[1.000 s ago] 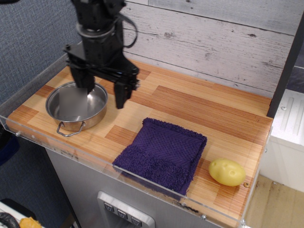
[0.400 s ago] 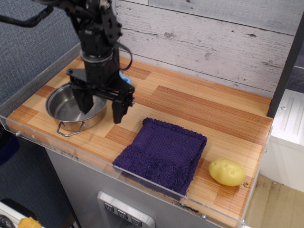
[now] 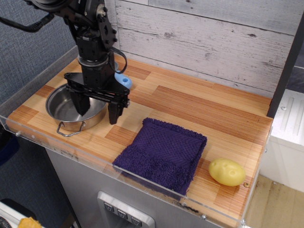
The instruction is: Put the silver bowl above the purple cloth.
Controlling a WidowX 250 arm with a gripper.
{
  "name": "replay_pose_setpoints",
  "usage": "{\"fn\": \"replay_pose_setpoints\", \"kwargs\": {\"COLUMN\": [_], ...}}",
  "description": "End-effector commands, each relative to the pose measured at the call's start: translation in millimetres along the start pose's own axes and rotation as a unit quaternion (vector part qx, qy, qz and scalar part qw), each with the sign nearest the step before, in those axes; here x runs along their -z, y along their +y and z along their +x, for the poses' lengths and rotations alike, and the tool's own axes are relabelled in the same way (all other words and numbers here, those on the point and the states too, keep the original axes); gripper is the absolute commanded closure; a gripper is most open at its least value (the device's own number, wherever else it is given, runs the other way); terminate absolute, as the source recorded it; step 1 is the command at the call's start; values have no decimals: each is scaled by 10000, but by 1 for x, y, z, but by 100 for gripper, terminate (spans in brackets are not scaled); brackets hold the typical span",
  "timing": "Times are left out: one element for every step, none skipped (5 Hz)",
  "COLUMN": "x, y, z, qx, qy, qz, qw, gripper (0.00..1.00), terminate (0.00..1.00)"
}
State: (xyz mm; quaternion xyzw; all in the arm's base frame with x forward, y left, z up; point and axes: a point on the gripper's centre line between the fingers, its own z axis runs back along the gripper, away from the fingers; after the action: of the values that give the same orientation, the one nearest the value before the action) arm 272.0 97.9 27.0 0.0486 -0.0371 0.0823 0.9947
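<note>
Striped wood makes up the desk (image 3: 199, 107), which has a clear plastic lip along its front edge. A yellow potato (image 3: 227, 172) lies near the front right corner, well apart from everything else. A small blue scoop (image 3: 123, 80) peeks out just behind the arm, toward the back left; most of it is hidden. Between the silver bowl (image 3: 66, 110) and the purple cloth (image 3: 164, 152) lies a bare strip of wood, with nothing on it but one black finger of the gripper (image 3: 96, 107).

Near the front left corner sits the silver bowl, upright and open side up, with one wire loop handle pointing at the front edge; the other handle is hidden behind the arm. At the middle of the front edge the purple cloth lies flat, turned so that its sides run roughly parallel to the desk's edges, its front part reaching the lip.

The jaws are spread wide and hold nothing: one finger hangs inside the bowl, the other outside its right rim, so they straddle the bowl's right wall. Whether either touches the metal cannot be told.

Compared with a second ago, the gripper has come lower and shifted a little toward the left. Bowl, cloth and potato have not moved.
</note>
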Motion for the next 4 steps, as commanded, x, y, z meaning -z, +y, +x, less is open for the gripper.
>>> {"fn": "replay_pose_setpoints", "kwargs": {"x": [-2,-1,-2,-7], "y": [1,-1,-2,-3], "z": [1,0,-1,-1], "qx": [-68,10,65,111], "qy": [-175,-145,-156,-175], "qz": [18,16,-33,-51], "qw": [9998,9999,9999,9998], "gripper": [100,100,100,100], "terminate": [0,0,0,0]}}
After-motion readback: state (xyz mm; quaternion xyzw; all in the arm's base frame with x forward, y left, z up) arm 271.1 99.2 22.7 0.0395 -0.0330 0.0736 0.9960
